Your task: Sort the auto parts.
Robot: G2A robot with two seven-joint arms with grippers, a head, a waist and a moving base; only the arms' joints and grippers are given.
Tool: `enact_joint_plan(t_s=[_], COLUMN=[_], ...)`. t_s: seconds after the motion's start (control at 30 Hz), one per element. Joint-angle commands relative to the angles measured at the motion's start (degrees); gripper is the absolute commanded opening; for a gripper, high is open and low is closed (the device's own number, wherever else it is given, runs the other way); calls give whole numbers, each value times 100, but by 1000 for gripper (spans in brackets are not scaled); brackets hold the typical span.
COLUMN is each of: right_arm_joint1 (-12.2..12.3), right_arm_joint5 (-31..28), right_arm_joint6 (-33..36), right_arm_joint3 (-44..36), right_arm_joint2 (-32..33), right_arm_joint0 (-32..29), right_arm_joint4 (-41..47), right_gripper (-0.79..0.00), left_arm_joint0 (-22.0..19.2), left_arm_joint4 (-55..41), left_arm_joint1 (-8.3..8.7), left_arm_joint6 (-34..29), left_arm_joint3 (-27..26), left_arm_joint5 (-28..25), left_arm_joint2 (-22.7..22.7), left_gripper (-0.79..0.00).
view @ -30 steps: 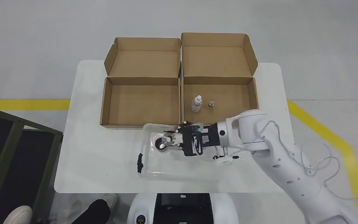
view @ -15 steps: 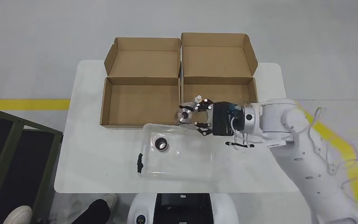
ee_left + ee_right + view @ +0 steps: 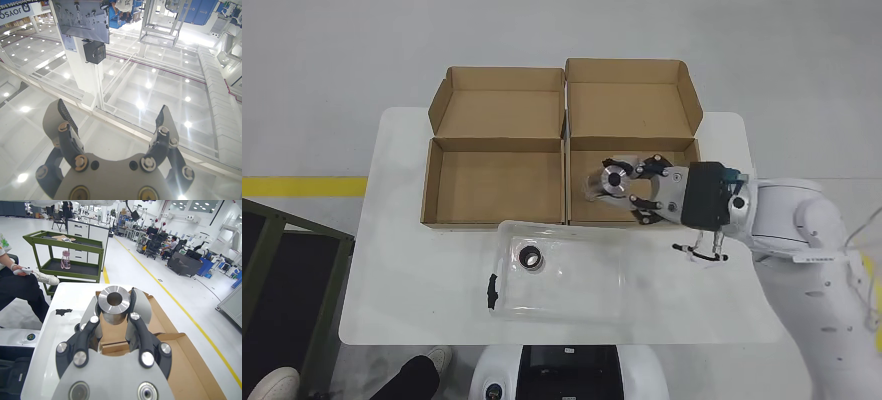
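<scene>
One metal sleeve was pinched between the fingers of the right gripper, its bore facing up, so its long axis stood roughly upright. It hung over the right-hand cardboard box, close to the wall beside the left box. The place to set it down, I judged, lay farther right in the same box. A dark ring lay in the clear tray nearer the robot. The left gripper, spread and holding nothing, pointed at the ceiling.
</scene>
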Motion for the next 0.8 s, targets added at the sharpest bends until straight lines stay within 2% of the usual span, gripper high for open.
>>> enact_joint_plan(t_s=[0.0,0.47,0.77], right_arm_joint1=[17,83,61], right_arm_joint5=[-26,40,52], right_arm_joint6=[-70,-360,-241], right_arm_joint3=[3,-111,54], right_arm_joint2=[132,598,223], right_arm_joint0=[-48,-217,-25], right_arm_joint4=[27,9,-110], right_gripper=[-785,-785,-785], left_arm_joint0=[0,0,0], left_arm_joint4=[0,0,0], left_arm_joint1=[0,0,0], left_arm_joint6=[0,0,0], left_arm_joint3=[0,0,0], left_arm_joint5=[0,0,0], left_arm_joint2=[0,0,0], left_gripper=[0,0,0])
